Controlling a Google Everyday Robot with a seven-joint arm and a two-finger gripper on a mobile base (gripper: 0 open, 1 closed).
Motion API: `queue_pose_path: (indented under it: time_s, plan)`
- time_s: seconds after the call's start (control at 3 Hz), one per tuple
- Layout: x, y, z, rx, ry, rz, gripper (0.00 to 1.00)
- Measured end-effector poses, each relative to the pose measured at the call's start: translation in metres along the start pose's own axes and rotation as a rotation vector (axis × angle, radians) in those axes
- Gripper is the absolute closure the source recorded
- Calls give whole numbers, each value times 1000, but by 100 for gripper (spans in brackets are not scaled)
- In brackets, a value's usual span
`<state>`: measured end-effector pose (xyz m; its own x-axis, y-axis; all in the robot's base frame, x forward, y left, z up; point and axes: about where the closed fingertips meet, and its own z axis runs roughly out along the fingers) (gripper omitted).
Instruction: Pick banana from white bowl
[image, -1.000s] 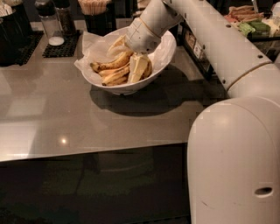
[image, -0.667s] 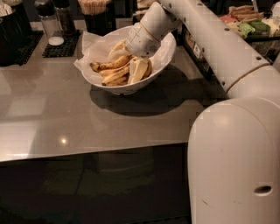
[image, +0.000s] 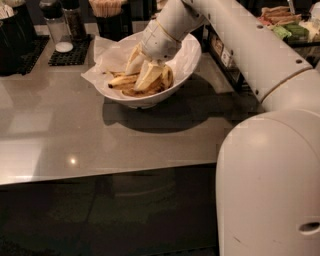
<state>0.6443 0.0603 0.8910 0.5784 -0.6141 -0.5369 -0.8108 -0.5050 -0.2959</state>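
The white bowl (image: 150, 101) stands on the grey counter at the back, lined with crinkled white paper (image: 107, 55). Several bananas lie in it. A brown-blotched banana (image: 136, 92) curves along the front of the pile, and a yellower one (image: 120, 80) lies to its left. My gripper (image: 141, 70) reaches down into the bowl from the upper right and sits on top of the bananas, touching the pile. The arm's wrist (image: 162, 32) covers the back of the bowl.
A grey counter (image: 75, 135) with its front edge toward me. Dark containers and a shaker (image: 57, 30) on a black mat stand at the back left. A cup of sticks (image: 107, 12) stands behind the bowl. Food trays (image: 285, 22) lie at the far right. The arm's base (image: 270, 185) fills the lower right.
The gripper has been closing on the bananas. The bowl has stayed in place, but the bananas have shifted.
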Motion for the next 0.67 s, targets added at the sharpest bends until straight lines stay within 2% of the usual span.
queue_pose_path:
  time_s: [0.33,0.67]
  plan:
    - [-9,-3,-9,15,32,-18,89]
    - [-22,-4,-26,52,96,0,100]
